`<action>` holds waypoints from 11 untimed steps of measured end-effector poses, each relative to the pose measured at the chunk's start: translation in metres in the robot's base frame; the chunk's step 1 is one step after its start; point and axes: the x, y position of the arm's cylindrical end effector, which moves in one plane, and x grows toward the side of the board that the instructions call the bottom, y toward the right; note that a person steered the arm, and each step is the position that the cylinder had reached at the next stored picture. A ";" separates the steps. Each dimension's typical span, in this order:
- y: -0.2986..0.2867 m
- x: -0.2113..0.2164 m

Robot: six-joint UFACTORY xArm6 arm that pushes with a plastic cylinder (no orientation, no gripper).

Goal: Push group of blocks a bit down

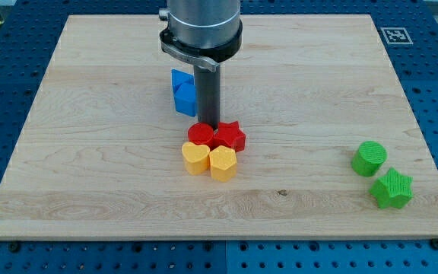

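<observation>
A tight group of blocks sits just left of the board's middle: a red round block (200,135), a red star (230,136), a yellow heart (195,158) and a yellow hexagon (223,163). My tip (208,125) is at the top edge of the group, touching or nearly touching the two red blocks between them. Two blue blocks (182,92), a triangle and a cube-like one below it, stand just left of the rod, above the group.
A green round block (369,158) and a green star (391,189) lie at the board's lower right. The wooden board (90,114) sits on a blue perforated table. A marker tag (394,35) is at the top right corner.
</observation>
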 end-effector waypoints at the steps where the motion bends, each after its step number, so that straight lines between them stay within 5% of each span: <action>1: 0.003 -0.001; 5: 0.072 -0.010; 8: -0.028 -0.010; 11: -0.042 0.041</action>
